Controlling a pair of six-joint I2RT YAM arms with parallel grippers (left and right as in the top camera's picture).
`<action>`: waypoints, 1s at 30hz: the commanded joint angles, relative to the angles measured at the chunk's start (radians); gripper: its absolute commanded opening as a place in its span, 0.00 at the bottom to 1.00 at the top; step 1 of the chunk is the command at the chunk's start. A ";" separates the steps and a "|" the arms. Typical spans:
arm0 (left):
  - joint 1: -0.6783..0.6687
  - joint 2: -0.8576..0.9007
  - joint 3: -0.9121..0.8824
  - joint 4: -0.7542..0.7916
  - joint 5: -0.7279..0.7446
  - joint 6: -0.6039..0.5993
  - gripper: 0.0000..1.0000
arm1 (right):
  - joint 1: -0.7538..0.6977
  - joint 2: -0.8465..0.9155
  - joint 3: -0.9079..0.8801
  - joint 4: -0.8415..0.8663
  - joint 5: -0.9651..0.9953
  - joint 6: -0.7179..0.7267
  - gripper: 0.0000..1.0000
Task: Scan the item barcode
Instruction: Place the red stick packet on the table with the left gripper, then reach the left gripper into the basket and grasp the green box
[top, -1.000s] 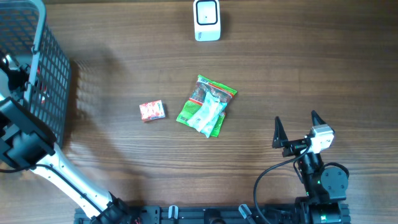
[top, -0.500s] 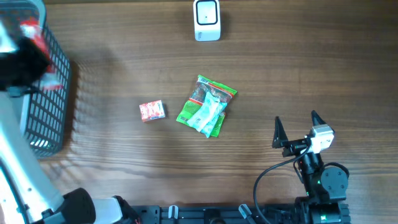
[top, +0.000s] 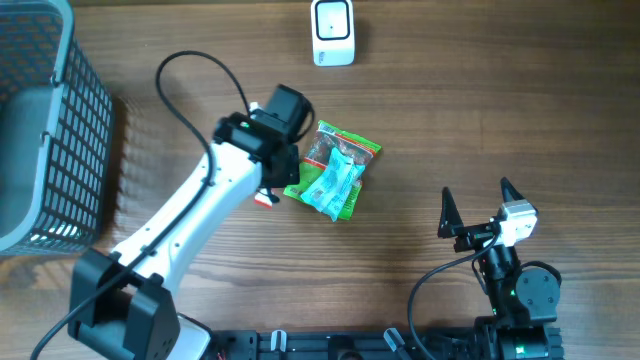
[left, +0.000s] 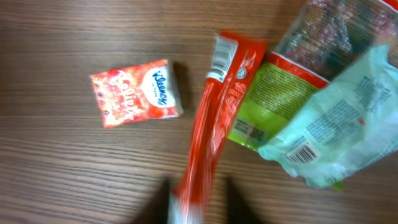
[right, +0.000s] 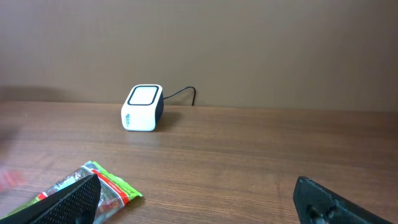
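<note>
The scan looks not yet done: the long red packet lies between the left gripper fingers, well short of the barcode scanner. Blur hides whether the jaws clamp it. The right gripper gapes empty, far from the scanner.

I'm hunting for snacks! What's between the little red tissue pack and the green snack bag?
A long red plastic packet is between them, shown in the left wrist view.
</note>
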 joint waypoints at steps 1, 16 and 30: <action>-0.053 0.012 -0.007 0.014 -0.140 -0.057 0.82 | -0.003 -0.007 -0.001 0.005 0.005 -0.009 1.00; 0.849 -0.203 0.434 -0.041 -0.149 -0.066 1.00 | -0.003 -0.007 -0.001 0.005 0.005 -0.009 1.00; 1.249 -0.065 -0.188 0.241 -0.108 -0.450 1.00 | -0.003 -0.007 -0.001 0.005 0.005 -0.009 1.00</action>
